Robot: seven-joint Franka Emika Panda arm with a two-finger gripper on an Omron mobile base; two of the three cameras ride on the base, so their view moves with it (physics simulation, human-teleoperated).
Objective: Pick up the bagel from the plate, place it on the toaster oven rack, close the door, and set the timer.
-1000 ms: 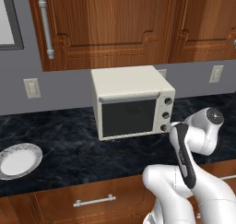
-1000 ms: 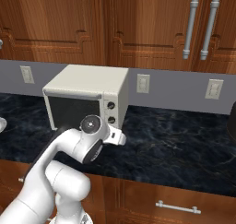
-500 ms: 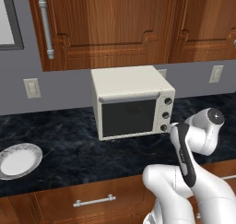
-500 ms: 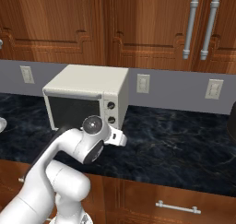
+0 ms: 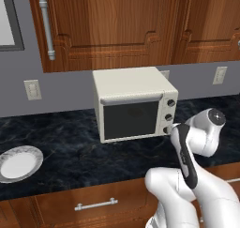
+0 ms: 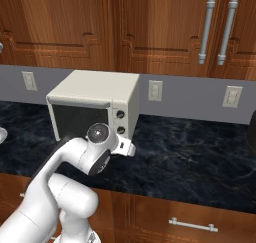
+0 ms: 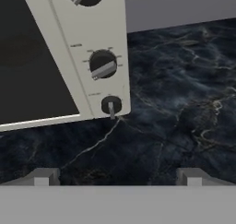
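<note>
Toaster oven (image 5: 133,102) on the dark marble counter (image 5: 61,133), door (image 5: 130,119) shut; hand (image 7: 117,176) just off its knob side.

We list the hand with its two fingers (image 7: 42,177) set wide apart and nothing between them, low over the counter, near the oven's lower right front corner. We see three dark knobs (image 7: 103,64) in a column on the cream panel right of the door's dark glass; the lowest knob (image 7: 111,105) sits closest to the hand, apart from both fingers. We find the white plate (image 5: 19,162) with grey rim far off to the left on the counter, bare on its face. We cannot tell where the bagel is, nor make out the rack behind the glass. Wooden cabinets (image 6: 120,27) hang above; wall outlets (image 6: 154,90) flank the oven.
</note>
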